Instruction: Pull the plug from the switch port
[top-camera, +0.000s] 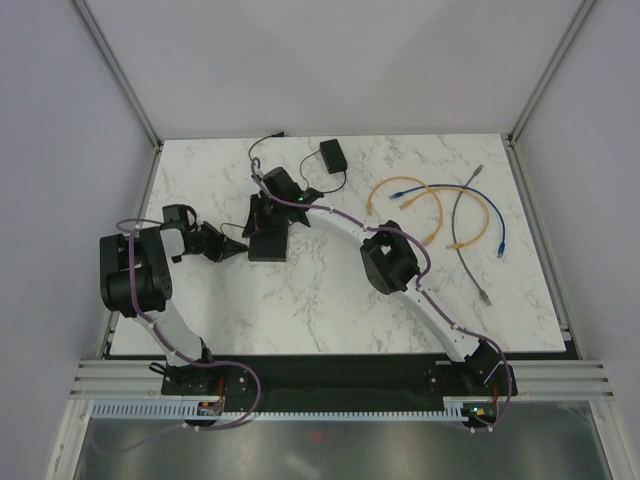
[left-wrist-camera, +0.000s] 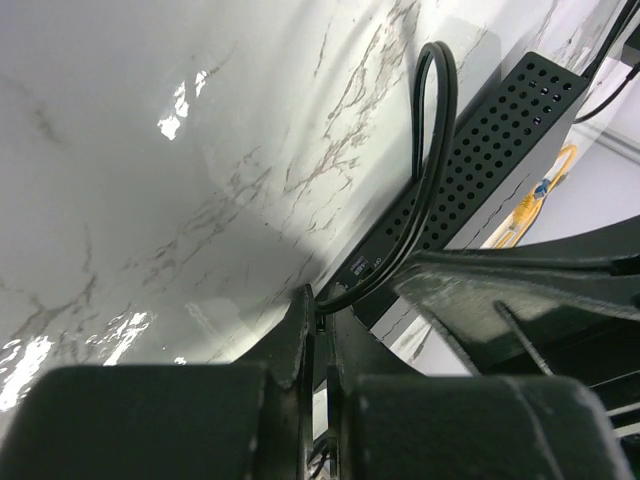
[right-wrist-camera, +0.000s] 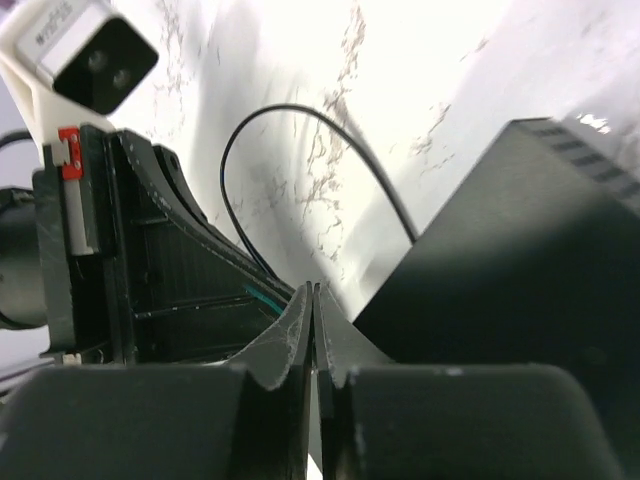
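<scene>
The switch port is found in the black box's left edge. Its plug seems pinched by the narrowly closed left gripper. The right gripper, closed empty, is placed at the box's left edge. A straight pull away from the box is called for next.

Above, the right arm partly covers the switch; its port is hidden.

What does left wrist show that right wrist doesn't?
Left wrist only: the box's perforated edge, orange cable. Right wrist only: the box's plain top, white camera on the left arm. Both: box, black cable loop, marble table.
</scene>
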